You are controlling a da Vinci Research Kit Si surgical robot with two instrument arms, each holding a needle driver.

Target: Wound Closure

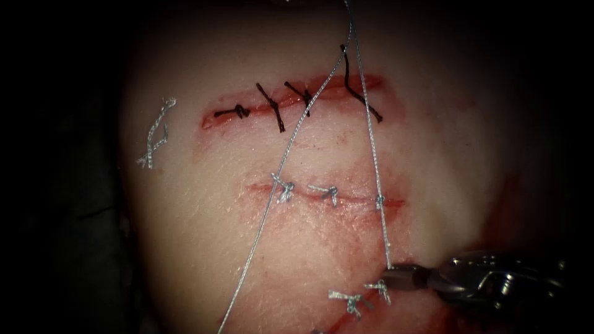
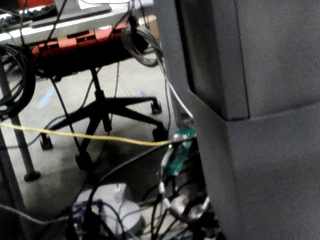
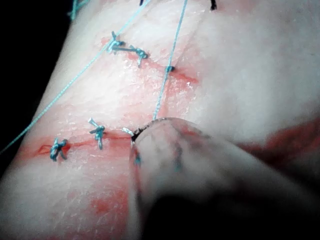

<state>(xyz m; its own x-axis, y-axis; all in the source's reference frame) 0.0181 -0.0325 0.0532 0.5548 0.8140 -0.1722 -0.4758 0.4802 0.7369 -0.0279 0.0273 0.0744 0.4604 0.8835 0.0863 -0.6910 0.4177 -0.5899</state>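
Observation:
The tissue (image 1: 204, 247) carries three cuts. My right tool (image 1: 399, 276) comes in low on the right, its jaws shut on the grey thread (image 1: 377, 185) just above the lowest cut. From the jaws the thread runs straight up across the middle cut (image 1: 352, 199), over a small stitch (image 1: 380, 200), and out past the far edge. A second strand (image 1: 272, 185) slants from there down to the left. In the right wrist view the right tool (image 3: 145, 135) sits against the tissue with the thread (image 3: 165, 80) rising from its tip.
Black stitches (image 1: 272, 108) close the upper cut. Grey knots (image 1: 284, 188) sit on the middle cut and more knots (image 1: 349, 301) on the lowest. A loose cut piece of thread (image 1: 158, 133) lies at left. Red fluid (image 1: 495, 216) stains the right side. The left wrist view has an office chair (image 2: 105, 110) and cables.

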